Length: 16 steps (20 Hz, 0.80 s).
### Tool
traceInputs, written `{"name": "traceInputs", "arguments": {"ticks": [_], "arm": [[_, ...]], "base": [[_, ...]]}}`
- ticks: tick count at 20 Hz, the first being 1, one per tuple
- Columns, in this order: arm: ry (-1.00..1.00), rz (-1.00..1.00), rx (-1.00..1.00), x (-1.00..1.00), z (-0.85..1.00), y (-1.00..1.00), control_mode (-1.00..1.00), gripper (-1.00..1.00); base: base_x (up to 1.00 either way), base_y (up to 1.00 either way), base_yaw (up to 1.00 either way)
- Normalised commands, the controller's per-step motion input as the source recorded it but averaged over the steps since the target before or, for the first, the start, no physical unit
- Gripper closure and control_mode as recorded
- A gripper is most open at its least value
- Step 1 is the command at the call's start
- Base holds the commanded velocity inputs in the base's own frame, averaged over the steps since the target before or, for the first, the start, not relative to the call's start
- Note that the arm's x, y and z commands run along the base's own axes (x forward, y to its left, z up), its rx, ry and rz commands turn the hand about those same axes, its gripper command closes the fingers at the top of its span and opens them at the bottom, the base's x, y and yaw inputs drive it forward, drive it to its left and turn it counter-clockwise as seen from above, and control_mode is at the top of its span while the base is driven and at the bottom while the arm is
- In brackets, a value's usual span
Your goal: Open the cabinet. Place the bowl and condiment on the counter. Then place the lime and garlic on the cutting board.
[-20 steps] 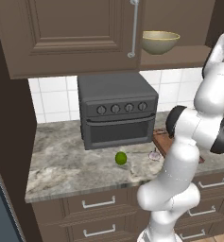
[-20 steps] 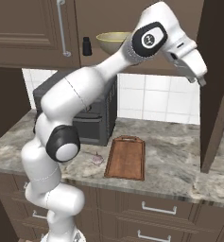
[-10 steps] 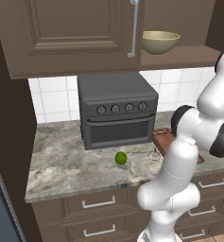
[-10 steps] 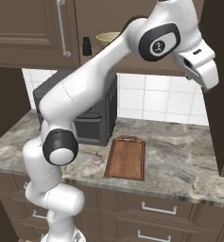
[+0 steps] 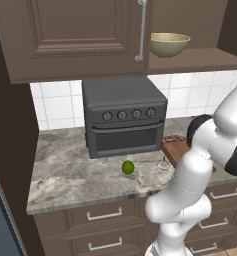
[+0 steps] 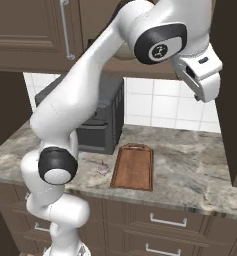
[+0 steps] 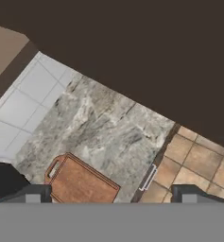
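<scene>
I hold the hand high beside the open cabinet, fingers apart and gripping nothing, against the door's inner side to push it wider open. The bowl sits upright on the shelf, mouth up. The lime and garlic lie on the surface; the cutting board runs its long axis front to back.
</scene>
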Motion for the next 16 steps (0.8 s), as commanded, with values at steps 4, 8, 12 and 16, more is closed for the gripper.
{"name": "traceInputs", "arguments": {"ticks": [4,8,12,16], "arm": [[-0.15,0.09,0.0,-0.63,-0.12,0.65,-1.0,-1.0],[-0.18,0.1,0.0,-0.65,-0.2,0.58,-1.0,-1.0],[-0.27,0.09,-0.16,-0.59,-0.68,0.67,-1.0,-1.0],[-0.25,0.1,-0.23,-0.53,-0.88,0.85,-1.0,-1.0]], "base": [[0.0,0.0,0.0],[0.0,0.0,0.0],[0.0,0.0,0.0],[0.0,0.0,0.0]]}}
